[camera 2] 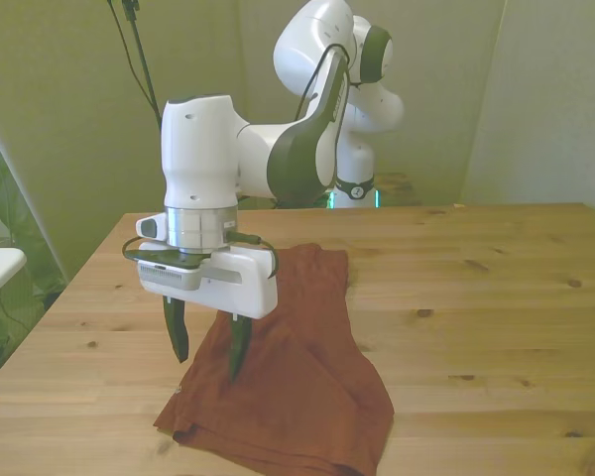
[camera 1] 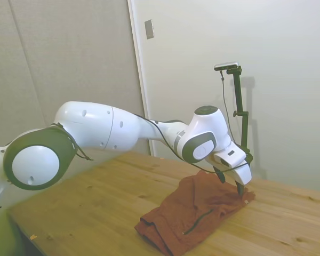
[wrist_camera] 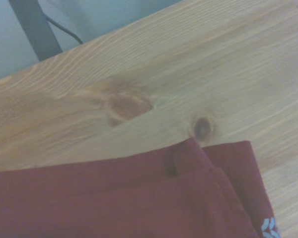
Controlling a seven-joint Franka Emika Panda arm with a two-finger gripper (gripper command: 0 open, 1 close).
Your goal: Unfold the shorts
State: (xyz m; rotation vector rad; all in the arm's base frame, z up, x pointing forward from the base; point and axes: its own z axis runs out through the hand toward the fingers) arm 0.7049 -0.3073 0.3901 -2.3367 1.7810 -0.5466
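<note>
The white arm [camera 1: 112, 130] reaches low over the wooden table [camera 2: 496, 297] with its wrist turned down, so the gripper [camera 2: 207, 345] points almost straight at the table top. Its two dark fingers [camera 2: 177, 332] stand apart, fully open, and hold nothing; their tips hang just above the cloth, near the edge of it on the front view's left. The shorts [camera 2: 293, 382] lie rumpled and folded on the table under and beside the gripper, in a heap that runs from the table's middle to its near edge. A dark line [camera 1: 198, 220] runs along them. In the wrist view a corner of the shorts [wrist_camera: 139, 198] lies flat on bare wood.
</note>
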